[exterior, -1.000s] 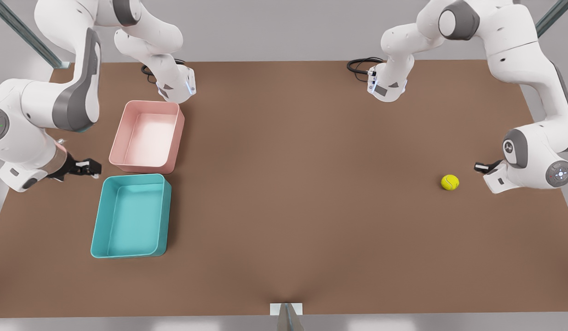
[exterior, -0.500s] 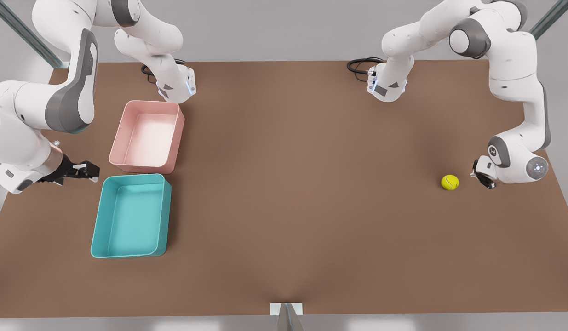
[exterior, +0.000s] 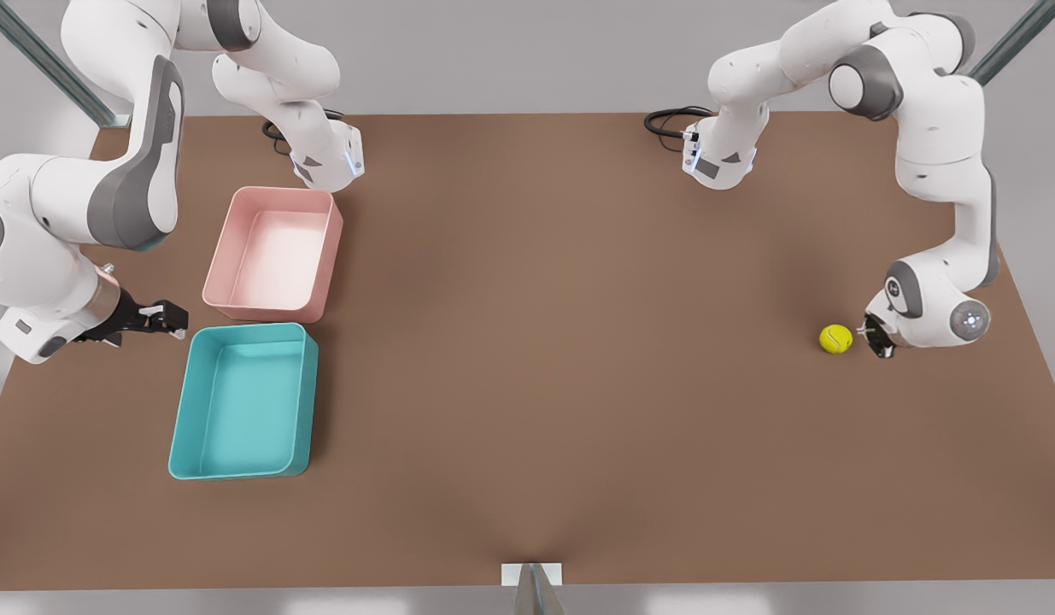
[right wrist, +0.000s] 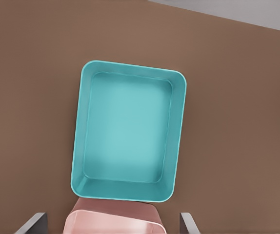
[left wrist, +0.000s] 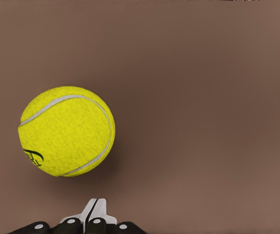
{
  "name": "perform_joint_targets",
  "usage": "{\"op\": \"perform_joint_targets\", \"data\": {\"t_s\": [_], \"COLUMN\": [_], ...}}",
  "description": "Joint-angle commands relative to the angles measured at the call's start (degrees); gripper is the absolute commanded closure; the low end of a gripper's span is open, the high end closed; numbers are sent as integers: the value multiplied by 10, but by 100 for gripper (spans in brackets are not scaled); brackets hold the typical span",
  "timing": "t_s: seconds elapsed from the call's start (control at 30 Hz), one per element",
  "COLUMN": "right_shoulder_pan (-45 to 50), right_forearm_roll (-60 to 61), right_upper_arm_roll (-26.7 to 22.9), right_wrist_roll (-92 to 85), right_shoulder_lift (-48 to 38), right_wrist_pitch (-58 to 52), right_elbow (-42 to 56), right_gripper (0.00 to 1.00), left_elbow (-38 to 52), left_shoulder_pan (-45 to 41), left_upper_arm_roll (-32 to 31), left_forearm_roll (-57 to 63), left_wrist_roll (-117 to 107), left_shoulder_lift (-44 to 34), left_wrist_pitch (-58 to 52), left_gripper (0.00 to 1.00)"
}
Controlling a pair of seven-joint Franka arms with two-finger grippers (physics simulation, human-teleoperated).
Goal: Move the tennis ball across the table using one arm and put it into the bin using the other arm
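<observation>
The left gripper, fingers pressed together, was set just beside the small yellow-green fuzzy tennis ball for pushing toward the shallow teal plastic bin; the right gripper, fingers spread, waited nearby.

Left gripper hangs low with jaws together; right gripper waits spread wide.

Your front view looks steeply down from the near long edge of the matte brown tabletop, taking in its full width. Your left wrist view hangs low and close, facing the small yellow-green fuzzy ball, which the front view shows at its right. Your right wrist view looks straight down from higher up on the shallow teal plastic tray, seen at the front view's left.
</observation>
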Motion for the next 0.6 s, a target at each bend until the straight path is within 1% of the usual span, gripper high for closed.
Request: {"op": "perform_joint_targets", "data": {"t_s": [0.0,0.07,0.1,0.13,0.17,0.2,0.23,0.27,0.3,0.33,0.4,0.43,0.47,0.5,0.53,0.57], "right_shoulder_pan": [-1,-2,-2,-2,-2,-1,-1,-1,-1,-1,0,0,0,0,0,2], "right_forearm_roll": [3,3,3,3,3,3,3,3,3,3,3,3,5,6,6,7], "right_upper_arm_roll": [0,0,0,0,0,0,0,0,0,0,0,0,0,0,0,1], "right_wrist_roll": [-11,-12,-12,-12,-12,-12,-12,-12,-12,-12,-11,-11,-11,-11,-8,-4], "right_shoulder_lift": [-1,-1,-1,-1,-1,0,2,2,2,2,3,3,3,3,3,5], "right_wrist_pitch": [-1,-6,-6,-6,-6,-6,-6,-6,-6,-6,-6,-6,-6,-6,-5,-3], "right_elbow": [0,0,0,0,0,0,0,0,0,0,0,0,0,0,1,2], "right_gripper": [0,0,0,0,0,0,0,0,0,0,0,0,0,0,0,0], "left_elbow": [0,0,-34,-41,-41,-40,-24,9,17,17,22,37,65,77,85,161], "left_shoulder_pan": [-5,-11,-22,-24,-23,-21,-19,-18,-17,-17,-28,-67,-122,-224,-256,-259], "left_upper_arm_roll": [0,0,-4,-30,-71,-108,-187,-202,-202,-203,-205,-201,-170,-25,92,70], "left_forearm_roll": [-5,-6,-45,-91,-156,-224,-316,-343,-342,-329,-263,-116,-37,-97,-276,-195], "left_wrist_roll": [99,37,-166,-323,-508,-671,-945,-1001,-998,-945,-954,-949,-939,-947,-1071,-1093], "left_shoulder_lift": [0,-3,-23,-28,-37,-40,-39,-40,-39,-39,-44,-62,-105,-178,-210,-204], "left_wrist_pitch": [7,2,-13,-47,-88,-101,-94,-108,-119,-120,-122,-149,-263,-311,-334,-417], "left_gripper": [79,79,79,79,79,79,79,79,79,79,79,61,0,0,0,0]}}
